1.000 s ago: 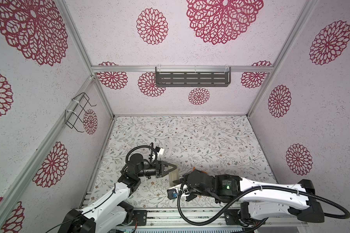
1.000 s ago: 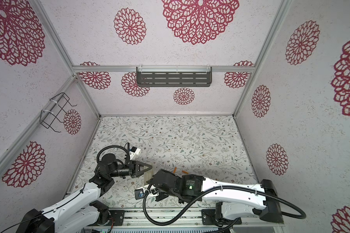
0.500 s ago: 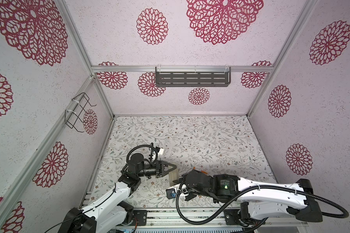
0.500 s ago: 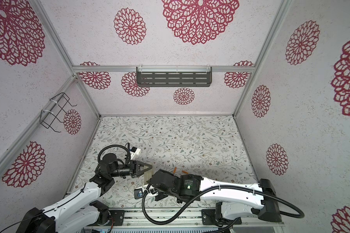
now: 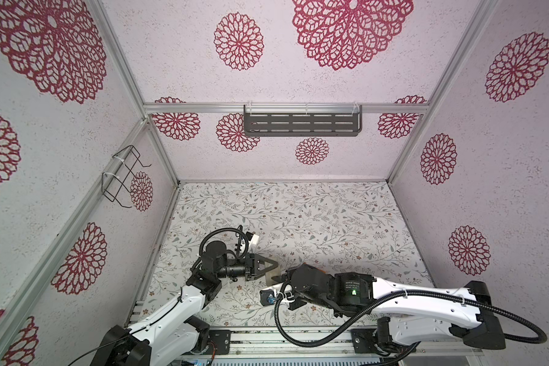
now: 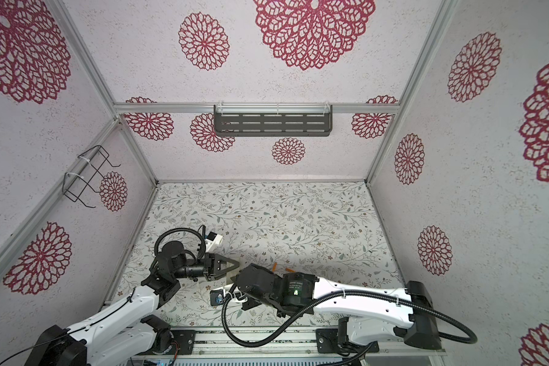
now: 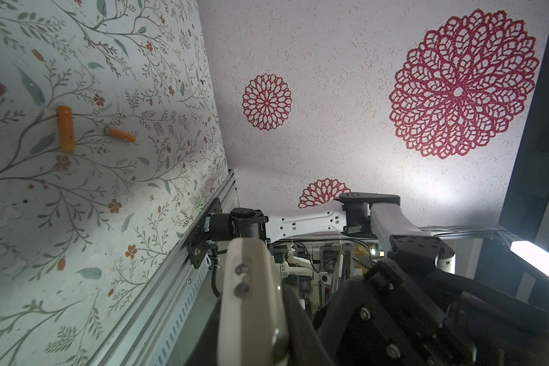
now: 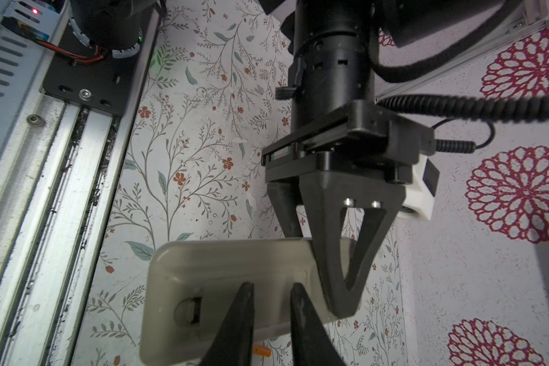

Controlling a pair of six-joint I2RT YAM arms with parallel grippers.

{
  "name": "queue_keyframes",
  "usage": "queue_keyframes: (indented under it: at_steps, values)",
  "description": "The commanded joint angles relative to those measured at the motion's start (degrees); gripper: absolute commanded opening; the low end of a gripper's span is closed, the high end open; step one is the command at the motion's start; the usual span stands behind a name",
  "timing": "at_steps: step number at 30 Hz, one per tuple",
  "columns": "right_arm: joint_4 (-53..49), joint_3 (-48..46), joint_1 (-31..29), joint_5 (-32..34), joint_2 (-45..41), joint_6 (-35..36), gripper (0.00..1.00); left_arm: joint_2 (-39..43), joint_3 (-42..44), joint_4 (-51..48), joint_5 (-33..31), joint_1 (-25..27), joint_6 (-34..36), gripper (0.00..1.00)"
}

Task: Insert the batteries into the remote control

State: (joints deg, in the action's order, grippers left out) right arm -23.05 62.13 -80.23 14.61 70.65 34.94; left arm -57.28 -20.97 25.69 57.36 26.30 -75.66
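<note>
Pincers meet over the near middle of the bench (image 5: 298, 215). The left pincer (image 5: 274, 265) reaches rightward and is clamped tight on the remote control (image 8: 210, 269), with one finger across its plain beige back and the other behind it. It grips near one end, so the rest of the handset juts out free, held up off the bench with its back turned toward the right arm. The right pincer (image 8: 272, 285) reaches leftward with its two dark fingers (image 8: 243, 320) only a little apart. Their tips are at the remote's back, over the outlined cover panel and beside a small rounded latch recess. Nothing shows gripped between them, and whether the tips actually press the panel cannot be told. The batteries (image 7: 65, 128) lie flat on the bench just right of the remote and just beyond the right arm's wrist. They are close together but apart, and set at an angle to each other. In the right wrist view an orange end of one peeks out past the remote's edge. An aluminium rail (image 5: 298, 343) runs along the bench's near edge, carrying both arm bases. On the far wall hangs a dark slotted shelf (image 5: 301, 125), and on the left wall a black wire basket (image 5: 122, 177).
</note>
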Motion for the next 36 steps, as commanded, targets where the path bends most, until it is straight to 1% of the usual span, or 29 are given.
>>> queue_keyframes:
  at_steps: [1, 7, 19, 23, 36]
  values:
    - [-1.02, 0.8, 0.33, -3.7, -1.97, -1.02, 0.25, 0.67, -1.64, 2.22, 1.52, 0.44, -0.31, 0.0]
    - [-1.95, 0.46, 0.38, -8.73, -3.0, -2.81, 0.26, 0.85, -1.48, 2.05, 1.79, 0.44, 0.0, 0.0]
    - [-4.01, 1.06, 0.42, -10.9, -2.26, -3.56, 0.26, 1.07, -1.27, 1.84, 1.87, 0.45, 0.24, 0.0]
    - [-4.71, 1.15, 0.42, -10.68, -2.16, -3.71, 0.26, 1.25, -1.26, 1.68, 1.87, 0.51, 0.24, 0.0]
    - [-3.52, 0.98, 0.58, -12.57, -3.35, -4.49, 0.27, 1.29, -1.08, 1.54, 1.87, 0.48, 0.42, 0.0]
